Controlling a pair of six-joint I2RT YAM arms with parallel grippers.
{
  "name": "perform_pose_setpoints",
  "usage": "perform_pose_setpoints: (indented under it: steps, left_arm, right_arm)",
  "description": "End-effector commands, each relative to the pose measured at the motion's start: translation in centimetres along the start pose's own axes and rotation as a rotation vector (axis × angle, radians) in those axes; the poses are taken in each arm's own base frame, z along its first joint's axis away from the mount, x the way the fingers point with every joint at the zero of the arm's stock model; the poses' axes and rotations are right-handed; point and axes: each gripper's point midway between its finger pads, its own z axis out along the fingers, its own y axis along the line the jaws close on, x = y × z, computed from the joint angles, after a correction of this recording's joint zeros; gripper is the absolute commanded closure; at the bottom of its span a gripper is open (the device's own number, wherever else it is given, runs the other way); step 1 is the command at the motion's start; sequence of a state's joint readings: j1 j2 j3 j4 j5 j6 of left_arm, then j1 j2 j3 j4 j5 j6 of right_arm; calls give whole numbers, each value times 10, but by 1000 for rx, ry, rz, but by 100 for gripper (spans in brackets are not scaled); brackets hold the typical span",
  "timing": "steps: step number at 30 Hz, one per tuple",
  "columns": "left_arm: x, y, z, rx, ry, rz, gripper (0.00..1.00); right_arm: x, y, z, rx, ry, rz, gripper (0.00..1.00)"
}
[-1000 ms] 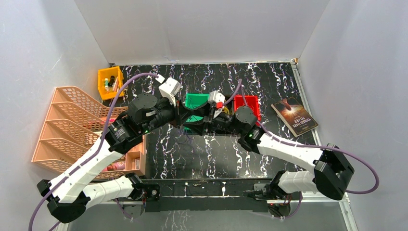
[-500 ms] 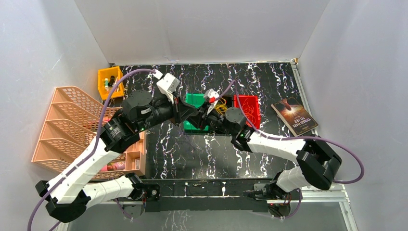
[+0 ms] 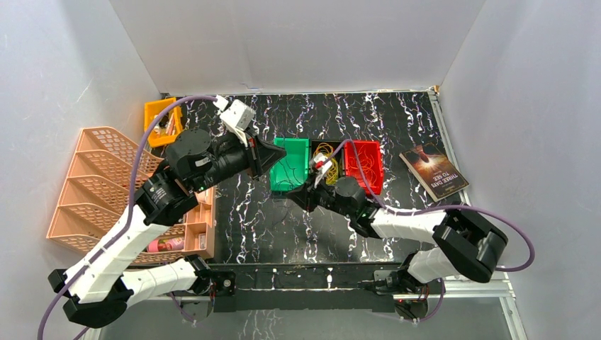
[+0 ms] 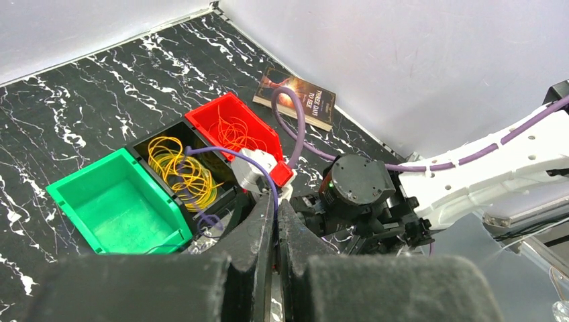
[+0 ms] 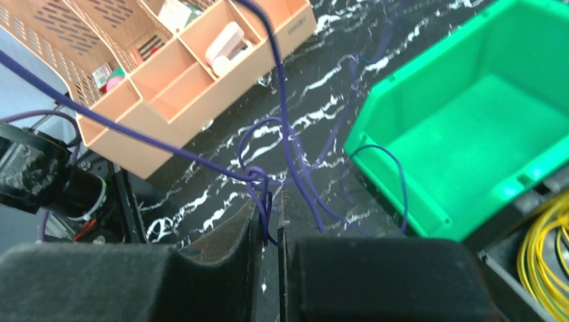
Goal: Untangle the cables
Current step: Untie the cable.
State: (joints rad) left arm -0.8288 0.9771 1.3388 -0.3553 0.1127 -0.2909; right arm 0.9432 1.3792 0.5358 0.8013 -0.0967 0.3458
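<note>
Knot of dark cables (image 5: 257, 176) sits at your right tool's (image 5: 270, 209) pinching tips; one strand runs to your left tool (image 4: 275, 209), also pinching it.

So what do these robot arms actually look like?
The left arm and right arm are white shells with round black joints, each trailing a thick purple cord. The left gripper and right gripper are black, with two wedge-shaped fingers.

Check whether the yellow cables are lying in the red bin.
No, the yellow cables lie in the black bin beside the red bin.
</note>
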Motion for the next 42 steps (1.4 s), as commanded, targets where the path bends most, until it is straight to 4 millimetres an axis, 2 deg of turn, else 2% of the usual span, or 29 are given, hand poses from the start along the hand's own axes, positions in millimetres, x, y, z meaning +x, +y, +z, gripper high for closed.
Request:
perform_pose_setpoints:
  steps: [1, 7, 8, 10, 16, 22, 29, 35, 39, 42]
  left_arm:
    - [-36, -13, -18, 29, -102, 19, 100]
    - [-49, -14, -21, 24, -132, 36, 100]
    - [-51, -14, -21, 23, -135, 39, 100]
    - [-56, -14, -22, 17, -141, 46, 100]
    - [-78, -12, -28, -23, -175, 79, 100]
    - [-103, -12, -35, -51, -209, 135, 100]
    - [-119, -14, -40, -63, -230, 179, 100]
    - [-115, -7, -40, -95, -217, 187, 100]
    - [-109, -2, -41, -113, -208, 180, 100]
    - [-104, -1, -44, -118, -204, 172, 100]
  right_arm:
    - [4, -4, -18, 38, -10, 22, 80]
    - [34, -15, -45, 91, 51, 50, 81]
    - [50, -19, -55, 106, 84, 57, 81]
    - [61, -22, -65, 121, 110, 61, 81]
    - [80, -29, -90, 161, 147, 61, 81]
    - [85, -33, -106, 192, 145, 66, 81]
    - [68, -30, -113, 195, 99, 57, 80]
    - [43, -32, -103, 239, 69, 51, 66]
    - [25, -41, -92, 323, 27, 117, 55]
    - [-1, -43, -77, 376, -17, 186, 51]
